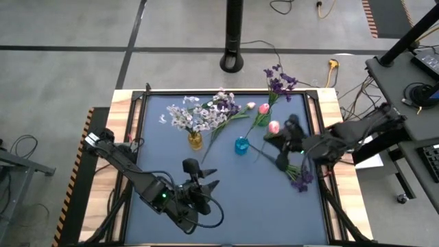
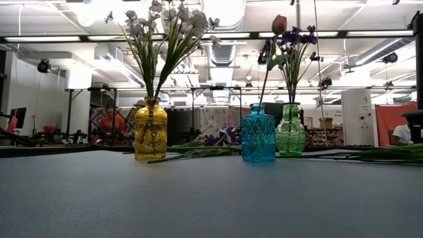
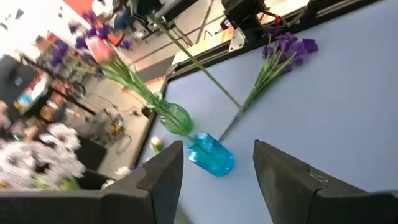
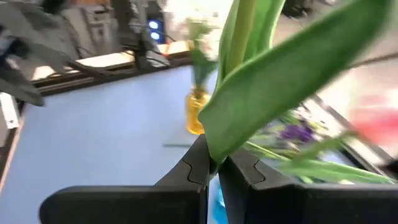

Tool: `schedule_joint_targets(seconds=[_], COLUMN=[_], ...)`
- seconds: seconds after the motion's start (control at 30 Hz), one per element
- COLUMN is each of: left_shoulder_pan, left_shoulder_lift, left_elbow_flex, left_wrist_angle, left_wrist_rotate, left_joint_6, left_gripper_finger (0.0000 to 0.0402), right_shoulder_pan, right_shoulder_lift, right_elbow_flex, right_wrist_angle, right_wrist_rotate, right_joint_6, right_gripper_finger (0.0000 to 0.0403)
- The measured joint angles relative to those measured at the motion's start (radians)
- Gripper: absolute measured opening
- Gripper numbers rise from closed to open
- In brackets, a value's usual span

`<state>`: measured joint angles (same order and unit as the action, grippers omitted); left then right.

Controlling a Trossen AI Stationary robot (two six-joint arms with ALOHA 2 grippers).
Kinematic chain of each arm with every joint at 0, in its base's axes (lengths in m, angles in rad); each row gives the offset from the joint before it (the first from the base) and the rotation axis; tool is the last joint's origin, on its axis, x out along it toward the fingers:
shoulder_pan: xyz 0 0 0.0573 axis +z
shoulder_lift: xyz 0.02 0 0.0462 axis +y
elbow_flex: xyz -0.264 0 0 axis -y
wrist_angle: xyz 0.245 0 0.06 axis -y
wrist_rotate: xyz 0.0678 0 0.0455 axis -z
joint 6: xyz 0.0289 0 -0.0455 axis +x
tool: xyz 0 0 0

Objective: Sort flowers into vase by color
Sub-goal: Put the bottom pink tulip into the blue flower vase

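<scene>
Three vases stand mid-table. A yellow vase [image 1: 195, 140] holds white sprays [image 1: 202, 113]. From a blue vase [image 1: 241, 145] a pink tulip [image 1: 263, 108] seems to rise. A green vase [image 2: 291, 132] holds dark purple sprays [image 1: 280, 81]. My right gripper [image 1: 280, 139], right of the blue vase, is shut on a green-stemmed flower [image 4: 249, 74], with a pink bud [image 1: 274, 127] beside it. My left gripper [image 1: 206, 180] hovers open near the front edge, nothing between its fingers [image 3: 165, 177]; it faces the blue vase [image 3: 211, 155]. My right gripper pinches the flower's green stem, together with a broad leaf [image 4: 217, 146], between its two fingers. It comes from the table's right side, slanting slightly down. Stem and leaf rise past the fingers out of the wrist view. The flower is lifted clear of the table.
A dark purple spray [image 1: 302, 180] lies on the mat near the right edge, its long stem [image 1: 271, 152] running toward the blue vase. The mat's near half [image 1: 260, 213] is bare. A black post base [image 1: 233, 62] stands beyond the table.
</scene>
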<state>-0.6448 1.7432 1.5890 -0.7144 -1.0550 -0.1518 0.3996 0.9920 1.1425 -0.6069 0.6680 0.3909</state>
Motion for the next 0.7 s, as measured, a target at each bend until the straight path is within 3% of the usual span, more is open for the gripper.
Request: schedule_joint_targets(seconds=[0.1, 0.27, 0.33, 0.5, 0.7], left_shoulder_pan=[0.017, 0.07, 0.094, 0.121, 0.123], left_shoulder_lift=[-0.007, -0.006, -0.009, -0.026, -0.095], left_elbow_flex=[0.0, -0.02, -0.05, -0.172, -0.354], left_wrist_angle=[-0.002, 0.007, 0.023, 0.213, 0.586], left_wrist_rotate=[0.031, 0.109, 0.132, 0.266, 0.392], left_joint_6=[0.061, 0.099, 0.1, 0.169, 0.315], left_gripper_finger=[0.0167, 0.015, 0.0143, 0.0121, 0.0102], right_shoulder_pan=[-0.015, -0.051, -0.078, -0.141, -0.155], right_shoulder_lift=[-0.02, -0.04, -0.048, -0.071, -0.096], right_elbow_flex=[0.054, 0.055, 0.039, 0.001, -0.065], right_wrist_angle=[-0.143, -0.235, -0.247, -0.241, -0.104], right_wrist_rotate=[0.078, 0.363, 0.397, 0.323, 0.074], right_joint_6=[0.044, 0.062, 0.062, 0.054, -0.008], right_gripper_finger=[0.0013, 0.0013, 0.0013, 0.0013, 0.0013])
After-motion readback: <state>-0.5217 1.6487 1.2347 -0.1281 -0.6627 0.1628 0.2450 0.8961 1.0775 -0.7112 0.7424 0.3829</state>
